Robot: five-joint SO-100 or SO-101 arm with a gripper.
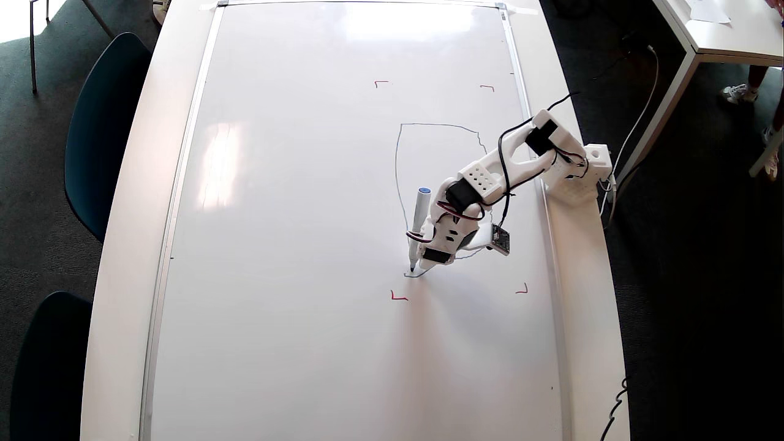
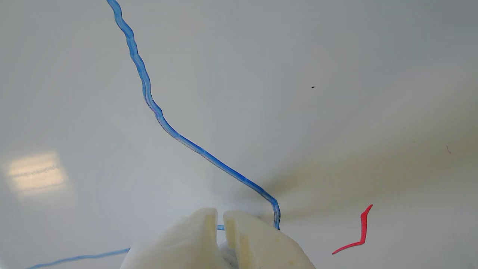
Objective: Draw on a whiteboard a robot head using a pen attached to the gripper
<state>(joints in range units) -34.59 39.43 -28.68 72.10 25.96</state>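
Overhead view is showing the whiteboard (image 1: 294, 245) lying flat and covering most of the white worktop (image 1: 122, 257), with four red corner marks (image 1: 399, 297) framing a patch on its right half. Inside that patch the robot head (image 1: 398, 159) is showing only as a thin wobbly outline: a top edge, a left side running down, and a short stroke at the bottom left; the arm (image 1: 490, 177) is hiding much of the right side. The arm is reaching in from its base (image 1: 597, 160) at the worktop's right edge. The pen (image 1: 418, 228) is sitting alongside the gripper (image 1: 429, 264), blue end pointing up the picture, dark tip touching the board at the outline's lower left corner, just above the lower left red mark.

Wrist view is showing the gripper's (image 2: 220, 220) two pale fingers (image 2: 246, 239) at the bottom edge, standing nearly together with only a thin slit between them, nothing lying in the slit. How the pen is fastened I cannot tell. The blue line (image 2: 149, 99) is running down from the top left, bending sharply beside the fingers, and a red mark (image 2: 361, 229) is lying to the right.
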